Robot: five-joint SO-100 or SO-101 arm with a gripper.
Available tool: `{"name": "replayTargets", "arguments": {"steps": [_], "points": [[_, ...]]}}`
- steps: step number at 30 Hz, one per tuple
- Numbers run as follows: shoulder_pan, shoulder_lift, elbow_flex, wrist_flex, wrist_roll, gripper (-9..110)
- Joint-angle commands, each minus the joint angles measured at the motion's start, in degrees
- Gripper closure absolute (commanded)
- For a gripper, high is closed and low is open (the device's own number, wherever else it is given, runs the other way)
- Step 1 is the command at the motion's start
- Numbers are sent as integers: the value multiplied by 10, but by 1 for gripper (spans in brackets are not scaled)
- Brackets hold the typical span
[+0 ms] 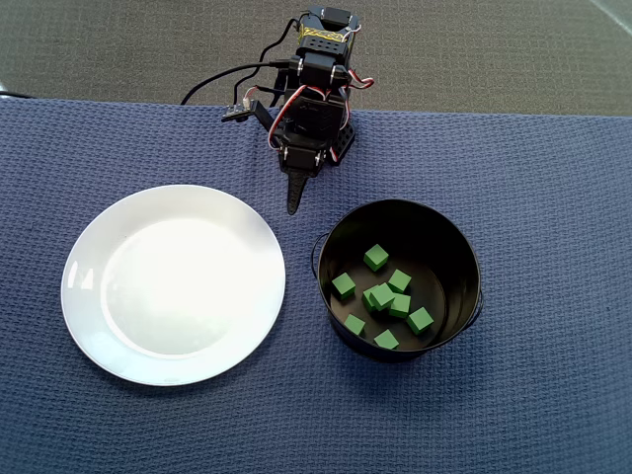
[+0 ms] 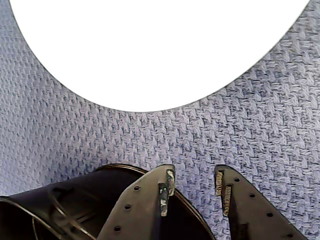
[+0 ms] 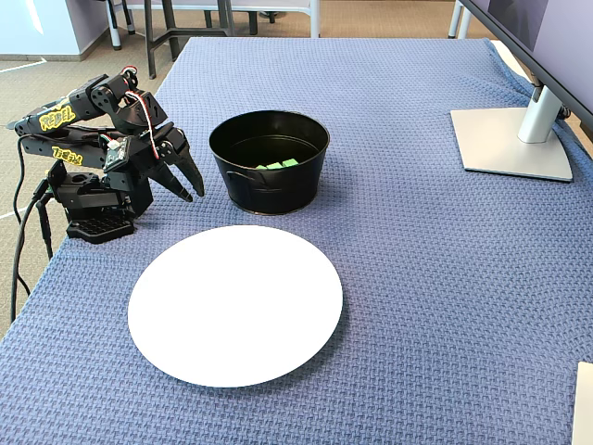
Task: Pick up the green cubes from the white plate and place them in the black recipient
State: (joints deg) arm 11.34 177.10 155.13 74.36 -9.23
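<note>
The white plate (image 1: 173, 284) lies at the left in the overhead view and is bare; no cube is on it. Several green cubes (image 1: 375, 258) lie inside the black pot (image 1: 434, 232) to its right. My gripper (image 1: 294, 197) is pulled back near the arm's base, above the cloth between plate and pot. In the wrist view the gripper (image 2: 194, 182) is open and empty, with the plate (image 2: 160, 50) ahead and the pot (image 2: 60, 205) at the lower left. In the fixed view the gripper (image 3: 194, 193) hangs left of the pot (image 3: 269, 190), behind the plate (image 3: 235, 304).
A blue woven cloth (image 1: 553, 395) covers the table. A monitor stand (image 3: 510, 139) sits at the far right in the fixed view. The arm's base (image 3: 93, 218) and cables are at the table's left edge.
</note>
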Motion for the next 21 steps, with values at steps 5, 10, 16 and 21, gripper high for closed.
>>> {"name": "replayTargets", "arguments": {"steps": [5, 10, 16, 21], "points": [[-8, 5, 0, 11, -3, 102], [-11, 8, -1, 15, -3, 102], [-11, 8, -1, 17, -2, 102], [-10, 8, -2, 18, -2, 102]]}}
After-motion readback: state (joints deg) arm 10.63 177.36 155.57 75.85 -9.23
